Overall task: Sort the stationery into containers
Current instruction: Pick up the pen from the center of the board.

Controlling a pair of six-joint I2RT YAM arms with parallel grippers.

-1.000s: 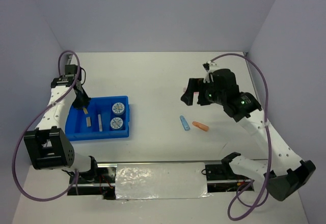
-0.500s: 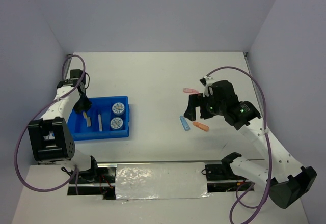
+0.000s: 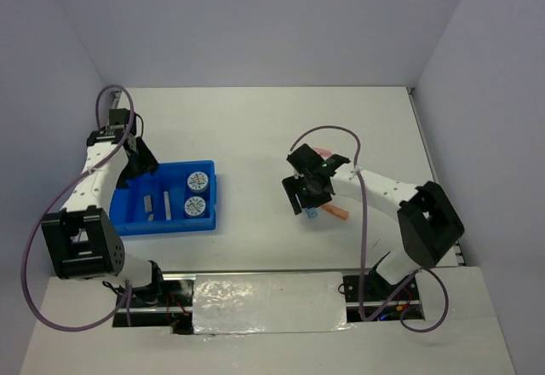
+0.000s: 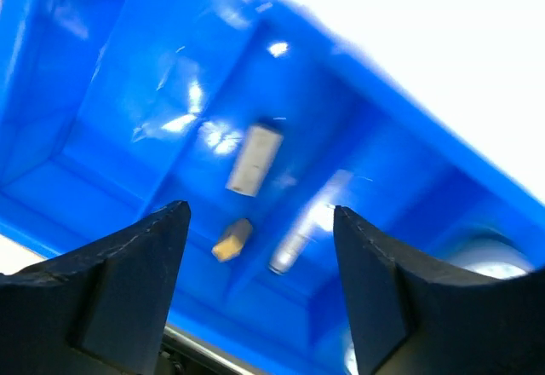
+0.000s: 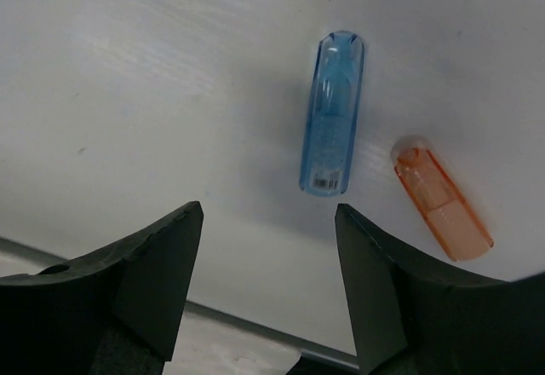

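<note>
Hovering above the blue tray (image 4: 102, 68) at the left, the left gripper (image 4: 260, 213) has its jaws spread, holding nothing; a grey block (image 4: 253, 160), a tan block (image 4: 231, 239) and two tape rolls (image 3: 197, 178) lie inside. The right gripper (image 5: 267, 211), likewise parted and empty, hangs over the blue stick (image 5: 333, 124) and orange stick (image 5: 443, 209), right of the tray.

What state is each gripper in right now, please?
Left gripper: open, holding nothing, over the blue tray.
Right gripper: open, holding nothing, jaws apart just short of the blue stick.
</note>
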